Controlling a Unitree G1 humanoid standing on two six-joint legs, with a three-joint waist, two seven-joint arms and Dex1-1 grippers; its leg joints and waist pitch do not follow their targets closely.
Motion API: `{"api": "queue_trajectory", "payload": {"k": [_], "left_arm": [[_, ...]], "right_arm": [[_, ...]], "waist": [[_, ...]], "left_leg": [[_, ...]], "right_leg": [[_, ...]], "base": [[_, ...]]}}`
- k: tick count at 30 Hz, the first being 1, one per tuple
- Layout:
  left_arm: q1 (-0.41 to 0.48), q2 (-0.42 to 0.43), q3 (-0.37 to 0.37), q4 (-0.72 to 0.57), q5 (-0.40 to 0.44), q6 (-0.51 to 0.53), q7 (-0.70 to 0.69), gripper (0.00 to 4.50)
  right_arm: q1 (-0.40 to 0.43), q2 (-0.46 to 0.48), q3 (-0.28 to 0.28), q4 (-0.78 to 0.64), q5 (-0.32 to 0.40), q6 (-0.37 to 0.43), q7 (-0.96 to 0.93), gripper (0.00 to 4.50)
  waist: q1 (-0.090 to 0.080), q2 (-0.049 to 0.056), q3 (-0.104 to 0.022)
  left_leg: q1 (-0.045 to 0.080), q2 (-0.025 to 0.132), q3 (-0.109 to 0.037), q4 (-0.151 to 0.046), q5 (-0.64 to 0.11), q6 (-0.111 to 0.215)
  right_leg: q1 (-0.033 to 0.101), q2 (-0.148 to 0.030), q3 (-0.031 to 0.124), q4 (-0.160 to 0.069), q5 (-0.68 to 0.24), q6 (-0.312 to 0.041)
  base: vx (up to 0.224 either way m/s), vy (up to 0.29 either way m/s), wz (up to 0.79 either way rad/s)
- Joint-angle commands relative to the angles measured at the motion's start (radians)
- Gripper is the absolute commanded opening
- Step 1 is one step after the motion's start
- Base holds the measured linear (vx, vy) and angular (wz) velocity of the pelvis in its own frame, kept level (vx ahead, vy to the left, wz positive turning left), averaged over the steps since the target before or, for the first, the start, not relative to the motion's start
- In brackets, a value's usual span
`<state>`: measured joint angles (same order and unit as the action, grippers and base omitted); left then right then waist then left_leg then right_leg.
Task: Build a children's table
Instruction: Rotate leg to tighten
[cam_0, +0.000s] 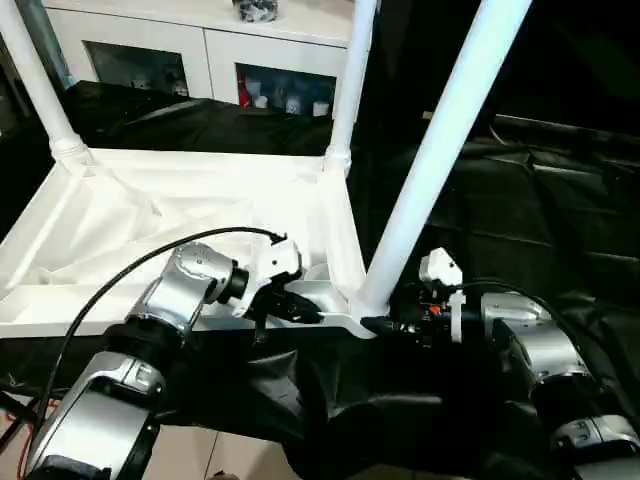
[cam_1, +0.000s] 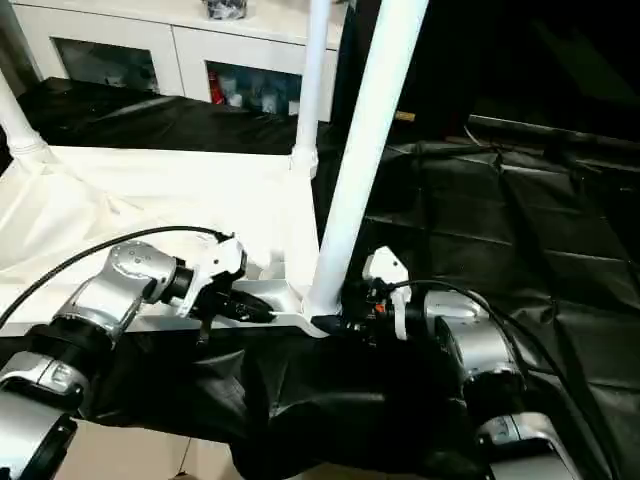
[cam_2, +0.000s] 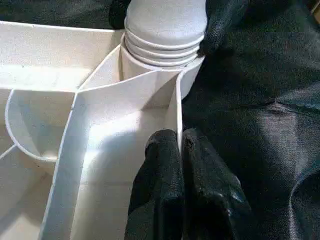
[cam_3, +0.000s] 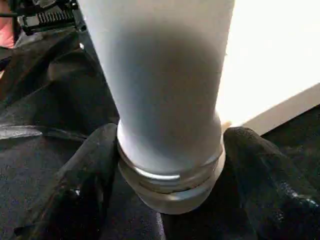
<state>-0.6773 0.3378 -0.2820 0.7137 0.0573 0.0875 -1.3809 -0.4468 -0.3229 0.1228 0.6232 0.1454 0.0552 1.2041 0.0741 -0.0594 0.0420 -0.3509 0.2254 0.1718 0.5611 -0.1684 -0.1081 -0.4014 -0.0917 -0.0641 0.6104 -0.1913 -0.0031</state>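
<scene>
Upside-down white plastic rectangular tabletop (cam_0: 180, 215) lying on the black-draped work table (cam_0: 560, 220), ribbed underside up, near right corner socket (cam_2: 165, 65) at the table's front edge. Long white tube leg (cam_0: 440, 150) seated in that socket — threaded collar partly exposed, long axis rising and leaning away to the right, so probably not fully home. Right gripper (cam_3: 167, 165) straddling the leg's base, black fingers (cam_3: 85, 175) wide apart on either side; contact hard to confirm. Left gripper (cam_2: 179, 150) pinched tight on the thin white rim wall just beside the socket, bracing the top. Two further legs upright at the far corners. Right arm nearer — turning the leg about its own axis looks like the next step.
</scene>
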Motion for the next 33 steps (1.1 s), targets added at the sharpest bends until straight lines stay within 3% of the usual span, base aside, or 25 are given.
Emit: {"api": "queue_trajectory", "payload": {"k": [1,2,6,10,16,17,25,27,33], "left_arm": [[0.006,-0.053,-0.041,-0.026,-0.016,-0.005,-0.010,0.00],[0.004,-0.055,-0.041,-0.022,-0.014,-0.007,-0.008,0.00],[0.001,-0.061,-0.042,-0.019,-0.013,-0.008,-0.003,0.00],[0.001,-0.064,-0.042,-0.022,-0.011,-0.006,0.001,0.00],[0.003,-0.059,-0.040,-0.019,-0.005,-0.008,0.005,0.00],[0.005,-0.057,-0.040,-0.021,-0.005,-0.007,0.004,0.00],[0.010,-0.049,-0.039,-0.026,-0.004,-0.004,0.004,0.00],[0.011,-0.051,-0.038,-0.030,-0.005,0.000,0.004,0.00],[0.013,-0.049,-0.038,-0.033,-0.004,0.002,0.001,0.00]], "right_arm": [[-0.005,0.060,0.059,0.010,-0.003,0.031,0.019,3.47],[-0.014,0.064,0.047,0.011,0.014,0.054,0.023,3.78],[-0.012,0.068,0.056,-0.001,-0.006,0.020,0.004,4.04],[-0.014,0.080,0.068,0.005,-0.025,-0.008,-0.016,4.04],[-0.030,0.099,0.055,0.027,-0.019,-0.020,-0.025,4.04],[-0.030,0.104,0.052,0.024,-0.013,-0.012,-0.018,4.04],[-0.050,0.118,0.055,0.044,-0.010,0.012,0.007,3.80],[-0.061,0.128,0.044,0.060,-0.004,0.020,-0.010,4.16],[-0.061,0.135,0.045,0.062,-0.027,-0.035,-0.046,4.35]], "waist": [[-0.001,0.003,-0.049],[-0.003,0.005,-0.049],[-0.004,0.005,-0.050],[-0.007,0.005,-0.052],[-0.010,0.007,-0.049],[-0.011,0.000,-0.050],[-0.011,0.003,-0.050],[-0.012,0.005,-0.048],[-0.014,0.006,-0.049]], "left_leg": [[-0.001,0.006,0.011,-0.063,-0.271,0.041],[0.001,0.006,0.010,-0.064,-0.289,0.038],[0.001,0.006,0.009,-0.064,-0.298,0.031],[-0.002,0.005,0.008,-0.063,-0.273,0.032],[0.000,0.006,0.007,-0.065,-0.305,0.032],[0.000,0.006,0.008,-0.065,-0.304,0.033],[-0.002,0.006,0.008,-0.065,-0.288,0.036],[-0.002,0.006,0.007,-0.066,-0.301,0.033],[0.001,0.006,0.007,-0.067,-0.309,0.025]], "right_leg": [[0.045,-0.038,0.035,-0.082,-0.258,-0.205],[0.043,-0.038,0.036,-0.084,-0.281,-0.201],[0.043,-0.039,0.036,-0.085,-0.291,-0.196],[0.045,-0.038,0.036,-0.079,-0.233,-0.209],[0.043,-0.040,0.036,-0.085,-0.283,-0.203],[0.043,-0.039,0.036,-0.085,-0.285,-0.201],[0.044,-0.040,0.036,-0.082,-0.268,-0.205],[0.043,-0.040,0.036,-0.083,-0.288,-0.204],[0.041,-0.040,0.037,-0.084,-0.284,-0.204]], "base": [[0.000,0.000,0.00],[0.000,0.000,0.00],[0.000,0.000,0.00],[0.000,0.000,0.00],[0.000,0.000,0.00],[0.000,0.000,0.00],[0.000,0.000,0.00],[0.000,0.000,0.00],[0.000,0.000,0.00]]}}
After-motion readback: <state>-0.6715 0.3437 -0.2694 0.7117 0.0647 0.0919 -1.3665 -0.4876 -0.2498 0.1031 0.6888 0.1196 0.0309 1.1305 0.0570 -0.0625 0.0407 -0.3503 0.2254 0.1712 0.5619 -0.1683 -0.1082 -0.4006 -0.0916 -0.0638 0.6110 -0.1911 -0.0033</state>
